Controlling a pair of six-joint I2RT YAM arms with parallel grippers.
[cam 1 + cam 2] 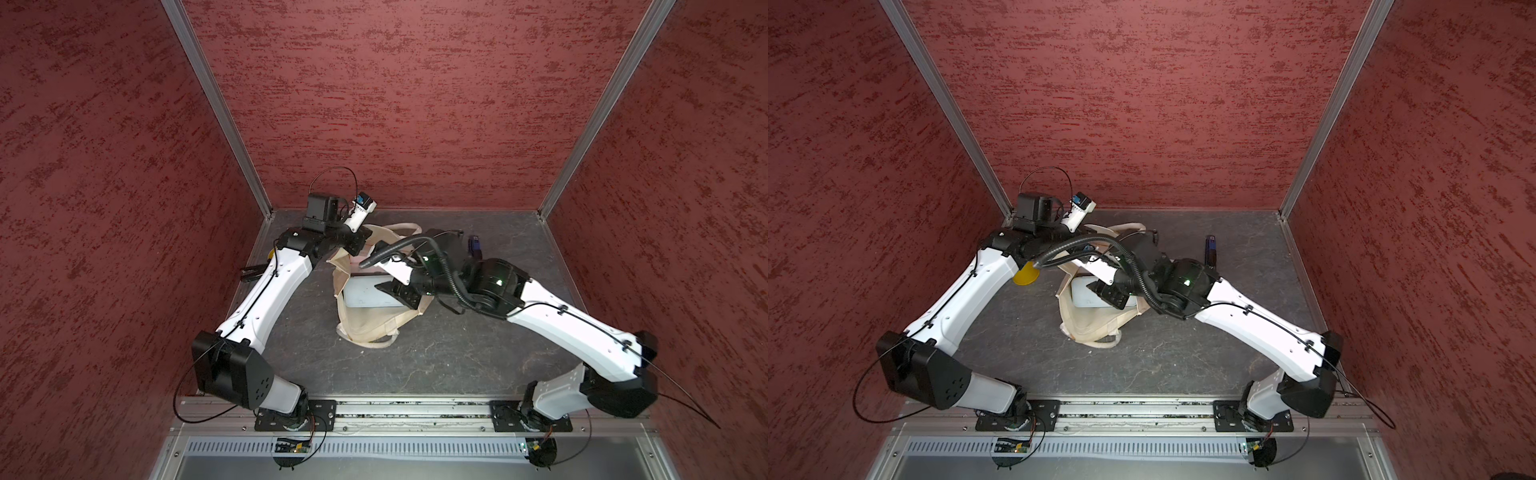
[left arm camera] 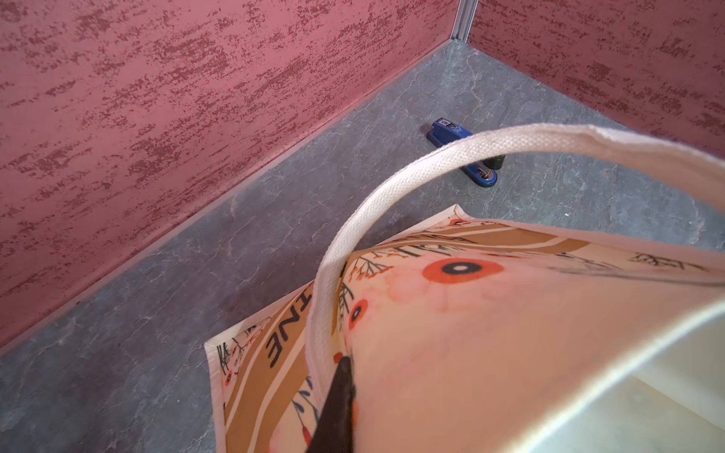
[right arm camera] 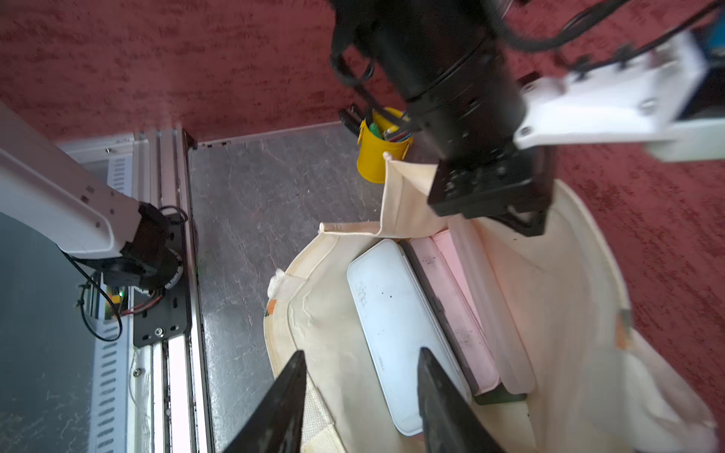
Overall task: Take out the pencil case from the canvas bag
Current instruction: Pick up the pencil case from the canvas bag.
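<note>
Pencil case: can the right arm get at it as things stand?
Probably yes. The left gripper pinches the canvas bag rim, holding its mouth open; the white pencil case lies uncovered below the open jaws of the right gripper.

Both top views are looking down from high over the front of the bench (image 1: 436,365), facing the back wall (image 1: 415,104) and sharing nearly the whole scene, with the canvas bag (image 1: 368,328) mid-frame. The left wrist camera is sitting close against the bag's printed side, facing a far corner. The blue stapler (image 2: 463,151) at its upper centre is also showing in the top views. The right wrist camera is looking closely down into the bag's mouth, jaws at the lower edge.
</note>
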